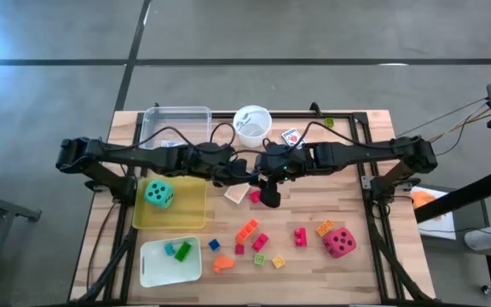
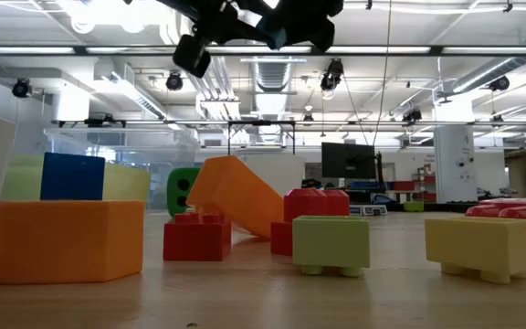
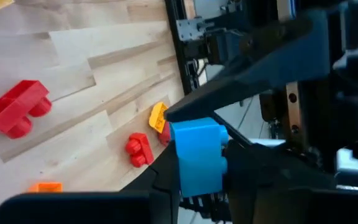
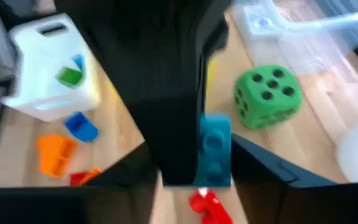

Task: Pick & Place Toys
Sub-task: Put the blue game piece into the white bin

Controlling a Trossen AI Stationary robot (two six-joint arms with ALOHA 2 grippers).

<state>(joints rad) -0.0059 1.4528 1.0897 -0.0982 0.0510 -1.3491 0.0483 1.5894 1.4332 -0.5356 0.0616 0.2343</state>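
Die (image 1: 159, 194) in tray (image 1: 190, 215)

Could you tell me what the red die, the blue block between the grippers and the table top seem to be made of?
Red die: probably soft foam, matte, with rounded corners and dark pips.
Blue block: looks like hard moulded plastic, smooth and slightly glossy, with studs; the left gripper holds it.
Table top: pale wood planks, with visible grain and seams.

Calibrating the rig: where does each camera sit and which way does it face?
High: overhead, straight down on table; both arms meet mid-table.
Low: table-top height, level past orange block into room; arms overhead.
Left wrist: on left arm, facing left gripper holding blue block.
Right wrist: on right arm, looking past right gripper.
Shared: both wrist views show the block.
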